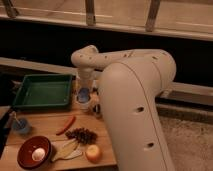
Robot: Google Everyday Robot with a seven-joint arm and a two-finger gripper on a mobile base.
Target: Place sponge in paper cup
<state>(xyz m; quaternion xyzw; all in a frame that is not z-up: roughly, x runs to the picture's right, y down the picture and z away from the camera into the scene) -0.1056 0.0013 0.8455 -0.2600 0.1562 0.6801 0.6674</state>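
My gripper (84, 89) points down from the white arm at the back of the wooden table, right of the green tray. A small light blue-grey cap (83, 93) shows on the arm's wrist. The white part around the cap belongs to the wrist. I cannot tell whether my gripper is open or holds something. The bulky arm hides the table to the right of the wrist.
A green tray (42, 91) lies at the back left. A small blue cup with a stick (20, 125) stands at the left edge. A red chili (66, 125), a dark cluster (82, 134), a brown bowl (25, 156), pale slices (67, 149) and a round fruit (93, 152) lie in front.
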